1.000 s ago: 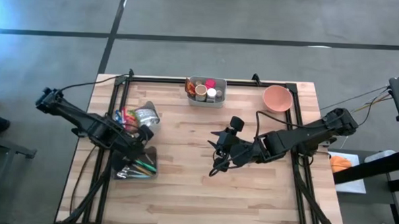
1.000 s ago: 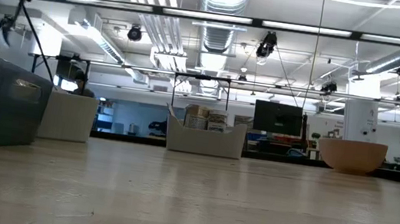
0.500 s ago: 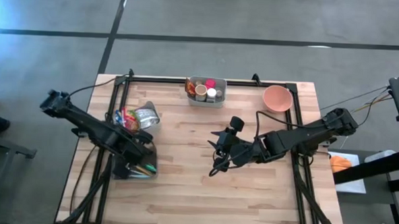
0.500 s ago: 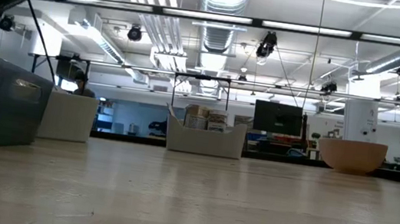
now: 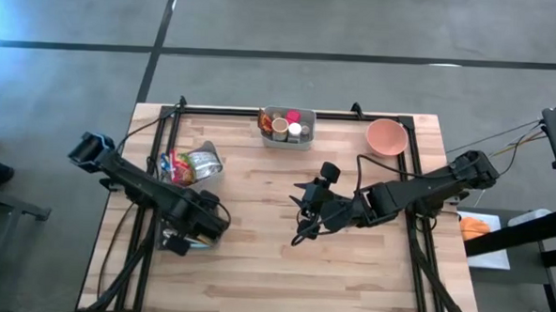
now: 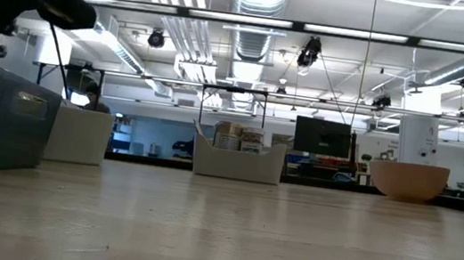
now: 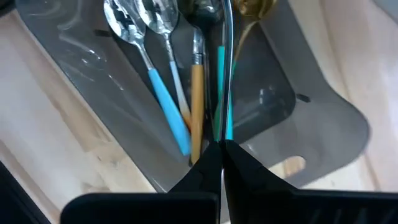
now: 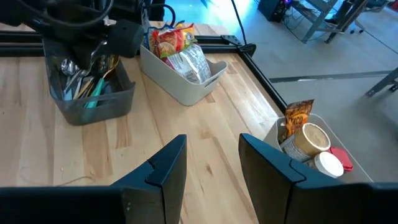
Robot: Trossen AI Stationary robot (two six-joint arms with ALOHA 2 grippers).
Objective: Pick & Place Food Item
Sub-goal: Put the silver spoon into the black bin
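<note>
Bright snack packets (image 5: 191, 163) stand in a light bin (image 8: 180, 81) at the table's left. Just nearer than it is a grey bin (image 5: 188, 235) of cutlery with blue, orange and teal handles (image 7: 196, 93). My left gripper (image 7: 222, 152) points down into this grey bin, shut, its tips holding a thin metal handle (image 7: 229, 74) over the teal one. In the high view its own wrist (image 5: 203, 219) hides the fingers. My right gripper (image 5: 303, 218) hangs open over the middle of the table, its fingers (image 8: 165, 168) around nothing. My left gripper comes at the cutlery from above with its fingers shut. The tips hold the thin metal handle (image 7: 225, 134) between them.
A small bin (image 5: 286, 126) with cups and packets (image 8: 311, 146) stands at the far edge's middle, and a pink bowl (image 5: 386, 137) at the far right. Black rails (image 5: 261, 112) frame the table. Bare wood lies between the two arms and toward the near edge.
My left gripper has come down over the grey cutlery bin, shifting toward the table's near edge while its wrist rolled. My right arm has kept still.
</note>
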